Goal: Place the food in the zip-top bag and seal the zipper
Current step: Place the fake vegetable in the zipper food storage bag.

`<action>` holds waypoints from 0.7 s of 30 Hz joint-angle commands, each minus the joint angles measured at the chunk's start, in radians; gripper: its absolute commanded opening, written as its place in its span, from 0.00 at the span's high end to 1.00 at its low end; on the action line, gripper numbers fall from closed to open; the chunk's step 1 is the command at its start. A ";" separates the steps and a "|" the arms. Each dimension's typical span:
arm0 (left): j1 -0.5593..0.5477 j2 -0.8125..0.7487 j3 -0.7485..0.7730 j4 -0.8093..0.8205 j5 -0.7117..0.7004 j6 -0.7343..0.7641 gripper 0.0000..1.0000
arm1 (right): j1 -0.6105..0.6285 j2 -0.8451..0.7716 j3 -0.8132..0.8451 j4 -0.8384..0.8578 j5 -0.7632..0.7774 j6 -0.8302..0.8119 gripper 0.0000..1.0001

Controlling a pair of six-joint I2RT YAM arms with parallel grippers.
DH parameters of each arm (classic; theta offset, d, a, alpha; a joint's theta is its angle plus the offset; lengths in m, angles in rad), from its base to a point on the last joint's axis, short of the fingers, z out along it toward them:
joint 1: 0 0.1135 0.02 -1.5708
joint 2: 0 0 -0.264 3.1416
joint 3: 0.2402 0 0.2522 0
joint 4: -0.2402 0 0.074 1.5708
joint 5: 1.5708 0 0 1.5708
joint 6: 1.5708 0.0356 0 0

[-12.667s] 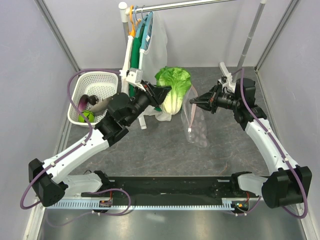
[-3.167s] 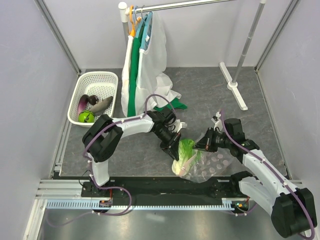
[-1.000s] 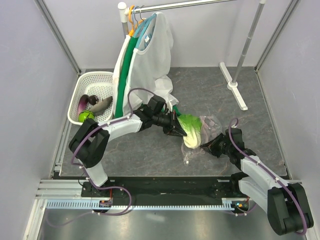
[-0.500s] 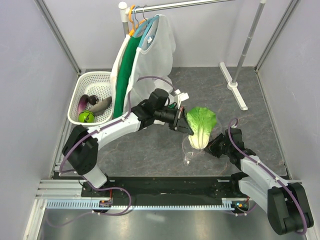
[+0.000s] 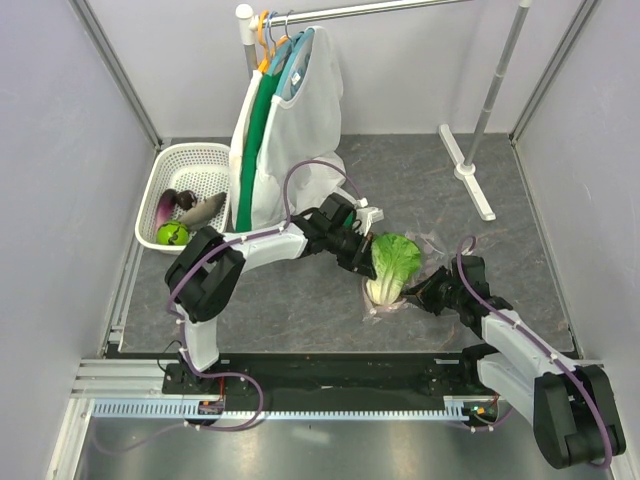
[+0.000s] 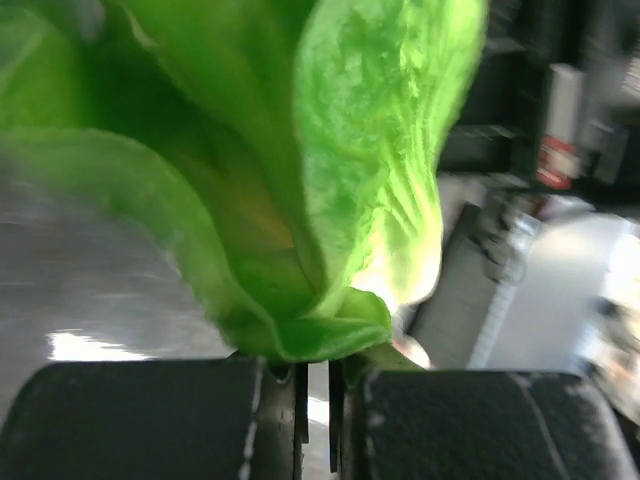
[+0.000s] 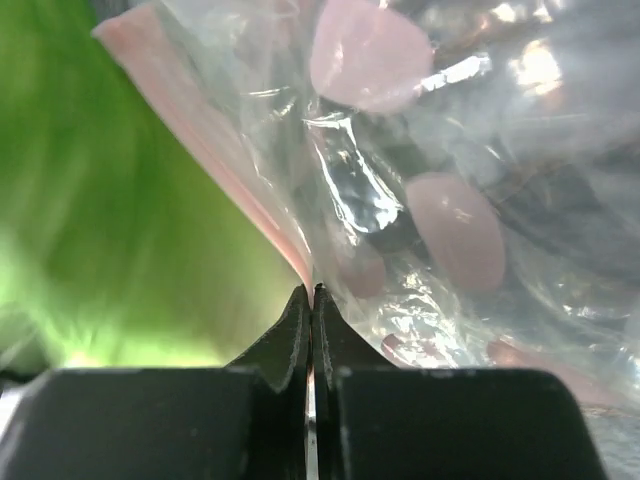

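The lettuce head [image 5: 392,264] hangs leaf-up from my left gripper [image 5: 364,250], its pale base down at the mouth of the clear zip-top bag [image 5: 428,246] on the table. In the left wrist view the lettuce [image 6: 300,170] fills the upper left and middle of the frame, and the left gripper [image 6: 315,372] is shut on a leaf edge. My right gripper [image 5: 424,293] is shut on the bag's pink zipper strip [image 7: 230,170] and holds the mouth up; the right gripper [image 7: 311,292] shows the dotted bag [image 7: 450,230] on the right and the lettuce on the left. The eggplant [image 5: 163,208], green fruit [image 5: 172,234] and pale vegetable [image 5: 205,207] lie in the basket.
A white basket [image 5: 205,154] stands at the far left. A white mesh garment [image 5: 300,130] and a green one [image 5: 262,140] hang on a rack right behind my left arm. The rack's foot bar [image 5: 465,168] lies at the back right. Walls close in on both sides.
My left gripper has lowered the lettuce and drawn it slightly right, down to the bag mouth. The hanging garments have swung back. My right gripper holds the bag edge in place.
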 commanded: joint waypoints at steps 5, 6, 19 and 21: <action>-0.039 -0.045 0.059 -0.081 -0.512 0.292 0.98 | -0.005 -0.015 0.100 -0.063 -0.179 -0.035 1.00; -0.053 -0.048 0.048 -0.087 -0.548 0.313 0.98 | -0.003 -0.021 0.119 -0.061 -0.214 -0.037 1.00; -0.234 -0.219 -0.085 -0.067 -0.656 0.635 0.98 | -0.011 -0.023 0.133 0.132 -0.227 0.057 1.00; -0.254 -0.249 -0.084 -0.118 -0.616 0.689 0.98 | -0.011 0.008 0.116 0.138 -0.219 0.063 1.00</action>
